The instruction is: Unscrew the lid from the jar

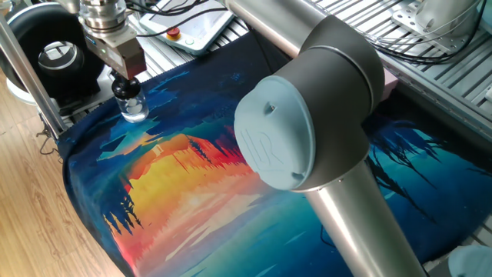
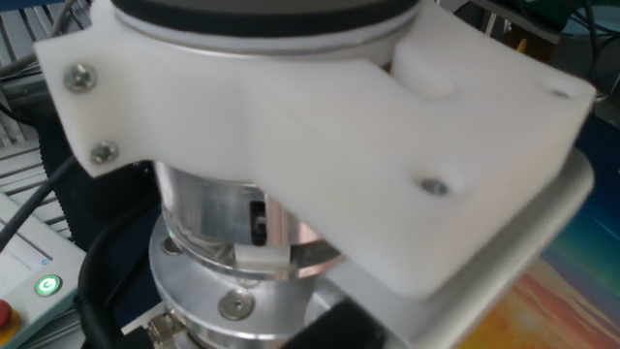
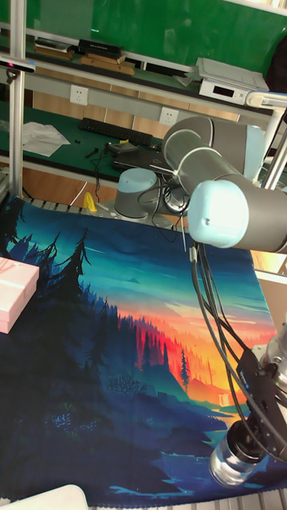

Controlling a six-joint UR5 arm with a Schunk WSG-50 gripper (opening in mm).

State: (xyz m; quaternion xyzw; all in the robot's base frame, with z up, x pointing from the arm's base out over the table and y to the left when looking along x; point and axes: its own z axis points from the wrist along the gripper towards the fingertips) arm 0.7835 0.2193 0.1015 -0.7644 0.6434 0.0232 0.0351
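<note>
The jar [image 1: 135, 110], small, squat and of clear glass, stands upright on the painted mat [image 1: 200, 177] near its far left corner. Its black lid [image 1: 123, 91] sits on the neck. My gripper [image 1: 127, 80] comes straight down from above and is shut on the lid. In the tall fixed view the jar [image 3: 232, 464] shows at the bottom right under the gripper body [image 3: 267, 414], and the lid shows as a dark band there. The other fixed view is filled by my wrist's white mount [image 2: 320, 145], which hides jar and lid.
A large black ring-shaped device [image 1: 58, 55] sits just behind the jar, off the mat. A metal post [image 1: 27, 73] stands to the left of it. A pendant with a red button [image 1: 175, 32] lies at the back. A pink box [image 3: 14, 293] rests on the mat's far side. My elbow [image 1: 307, 115] looms over the middle.
</note>
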